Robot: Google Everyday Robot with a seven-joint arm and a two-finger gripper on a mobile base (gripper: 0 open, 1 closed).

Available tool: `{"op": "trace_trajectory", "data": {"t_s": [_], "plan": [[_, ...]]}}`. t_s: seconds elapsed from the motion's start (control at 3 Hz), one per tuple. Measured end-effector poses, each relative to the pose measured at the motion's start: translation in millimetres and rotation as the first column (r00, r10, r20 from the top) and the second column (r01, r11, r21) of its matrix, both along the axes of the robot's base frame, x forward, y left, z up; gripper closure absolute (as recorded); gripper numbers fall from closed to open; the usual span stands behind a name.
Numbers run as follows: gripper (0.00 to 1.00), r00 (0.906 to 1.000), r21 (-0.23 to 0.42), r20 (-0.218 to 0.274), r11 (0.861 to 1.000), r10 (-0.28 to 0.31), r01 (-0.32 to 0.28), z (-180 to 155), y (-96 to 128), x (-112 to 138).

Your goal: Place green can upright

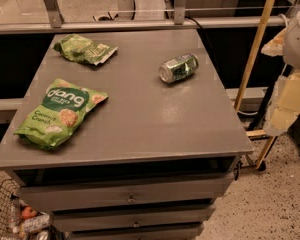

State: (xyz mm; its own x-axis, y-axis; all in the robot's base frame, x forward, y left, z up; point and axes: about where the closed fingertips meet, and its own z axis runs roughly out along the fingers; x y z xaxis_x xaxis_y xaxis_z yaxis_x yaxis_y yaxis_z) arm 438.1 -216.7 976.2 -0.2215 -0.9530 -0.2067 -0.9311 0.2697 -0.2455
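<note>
The green can (178, 67) lies on its side on the grey table top (140, 114), toward the back right. Its silver top faces left and front. It is small and shiny with white markings. My gripper (286, 101) is at the right edge of the view, beyond the table's right side and well to the right of the can. It holds nothing that I can see.
A flat green "dang" snack bag (60, 113) lies at the front left. A smaller wrinkly green bag (84, 49) lies at the back left. Drawers (130, 196) sit below the top. A wooden pole (255, 49) leans at the right. A wire basket (10, 216) stands at the bottom left.
</note>
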Motion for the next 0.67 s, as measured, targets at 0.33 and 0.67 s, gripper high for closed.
{"op": "trace_trajectory", "data": {"t_s": [0.33,0.67], "plan": [[0.0,1.0,0.0,0.0,1.0,0.0,0.0,0,0,0],[0.0,0.9982,0.006,-0.013,0.998,0.058,-0.058,-13,11,39]]}}
